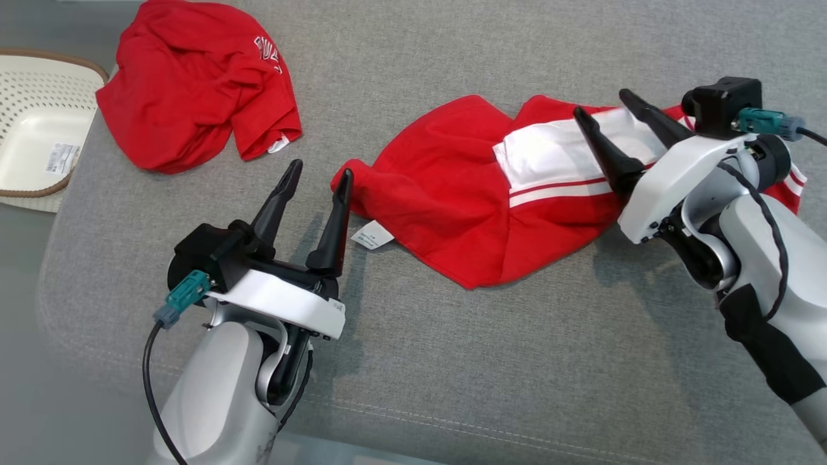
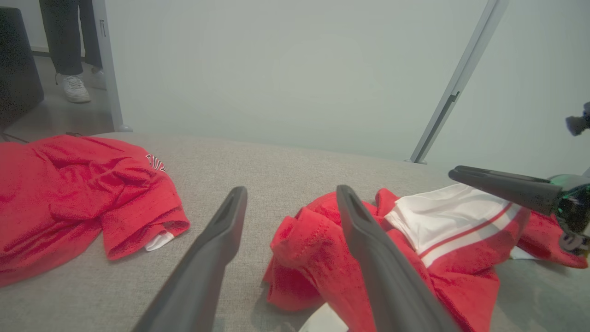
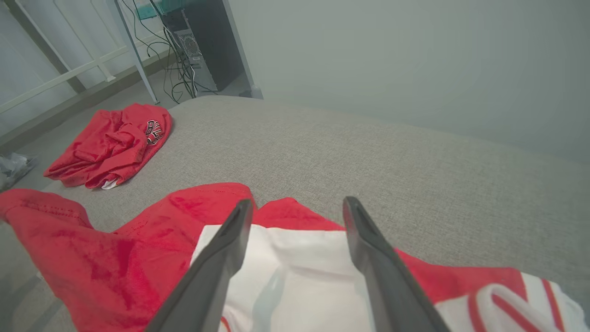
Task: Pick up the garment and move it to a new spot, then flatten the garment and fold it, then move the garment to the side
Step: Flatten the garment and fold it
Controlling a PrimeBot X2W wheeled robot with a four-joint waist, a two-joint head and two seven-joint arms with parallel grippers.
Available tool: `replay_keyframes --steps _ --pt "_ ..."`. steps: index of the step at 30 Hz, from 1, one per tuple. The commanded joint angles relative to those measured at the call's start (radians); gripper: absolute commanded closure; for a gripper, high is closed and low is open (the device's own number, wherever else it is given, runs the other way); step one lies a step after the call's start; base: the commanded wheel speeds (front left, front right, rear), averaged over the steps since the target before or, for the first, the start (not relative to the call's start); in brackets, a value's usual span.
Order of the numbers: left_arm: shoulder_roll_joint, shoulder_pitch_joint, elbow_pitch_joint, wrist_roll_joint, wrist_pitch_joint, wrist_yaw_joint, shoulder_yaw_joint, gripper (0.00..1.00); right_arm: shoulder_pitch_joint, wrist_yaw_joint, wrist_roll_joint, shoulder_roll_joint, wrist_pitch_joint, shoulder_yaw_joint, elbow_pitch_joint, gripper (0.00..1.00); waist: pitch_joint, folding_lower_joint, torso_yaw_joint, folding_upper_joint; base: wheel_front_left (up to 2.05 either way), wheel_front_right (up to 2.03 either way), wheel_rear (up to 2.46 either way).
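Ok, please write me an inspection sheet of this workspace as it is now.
Surface: grey cushion, stitched seam near the front edge.
Job's things: red and white garment, crumpled, not folded, mid-cushion.
Clutter: second red garment bunched at far left; white basket beside the cushion.
Grippers: left gripper open at the garment's left end; right gripper open over its white panel; neither holds anything.
Cables: left wrist cable and right wrist cable, off the cloth.
Surroundings: person's legs; computer tower with floor wires.

Garment [image 1: 465, 194] blocks centre; cushion [image 1: 452, 361] bare nearside.
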Motion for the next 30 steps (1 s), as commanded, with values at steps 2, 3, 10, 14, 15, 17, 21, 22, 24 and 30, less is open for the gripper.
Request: replay_keyframes --steps 2,3,10,14,15,17,21,22,24,30 --pt "0.018 -0.005 -0.031 -0.005 -0.005 -0.007 0.035 0.00 0.021 0.000 -0.002 -0.037 -0.038 0.000 -0.037 0.00 -0.011 0.0001 -0.024 0.0000 0.00 0.00 0.00" --pt "0.018 -0.004 -0.031 -0.003 -0.005 -0.007 0.036 0.00 0.033 0.000 0.001 -0.049 -0.052 -0.005 -0.047 0.00 -0.015 0.0001 -0.033 0.0000 0.00 0.00 0.00" --pt "0.018 -0.002 -0.034 0.011 -0.005 -0.007 0.040 0.00 0.139 0.000 -0.012 -0.082 -0.082 -0.015 -0.123 0.00 -0.025 0.0001 -0.086 0.0000 0.00 0.00 0.00" --pt "0.018 -0.004 -0.032 0.015 -0.005 -0.007 0.033 0.00 0.117 0.000 -0.047 -0.068 -0.069 -0.010 -0.151 0.00 -0.022 0.0001 -0.092 0.0000 0.00 0.00 0.00" --pt "0.018 -0.004 -0.032 0.015 -0.005 -0.007 0.030 0.00 0.099 0.000 -0.054 -0.064 -0.058 -0.009 -0.152 0.00 -0.021 0.0001 -0.090 0.0000 0.00 0.00 0.00" --pt "0.018 -0.008 -0.033 0.012 -0.005 -0.007 0.021 0.00 0.053 0.000 -0.077 -0.062 -0.031 -0.001 -0.146 0.00 -0.016 0.0001 -0.080 0.0000 0.00 0.00 0.00" --pt "0.018 -0.011 -0.033 0.002 -0.005 -0.007 0.012 0.00 -0.016 0.000 -0.091 -0.054 0.030 0.018 -0.115 0.00 -0.006 0.0001 -0.058 0.0000 0.00 0.00 0.00" --pt "0.018 -0.012 -0.033 -0.002 -0.005 -0.007 0.009 0.00 -0.034 0.000 -0.085 -0.050 0.050 0.020 -0.099 0.00 -0.002 0.0001 -0.049 0.0000 0.00 0.00 0.00" --pt "0.018 -0.012 -0.032 -0.010 -0.005 -0.007 -0.001 0.00 -0.062 0.000 -0.087 -0.052 0.104 0.039 -0.056 0.00 0.006 0.0001 -0.030 0.0000 0.00 0.00 0.00" --pt "0.018 -0.016 -0.033 -0.028 -0.005 -0.007 -0.012 0.00 -0.082 0.000 -0.074 -0.075 0.186 0.074 0.037 0.00 0.026 0.0001 0.012 0.0000 0.00 0.00 0.00"
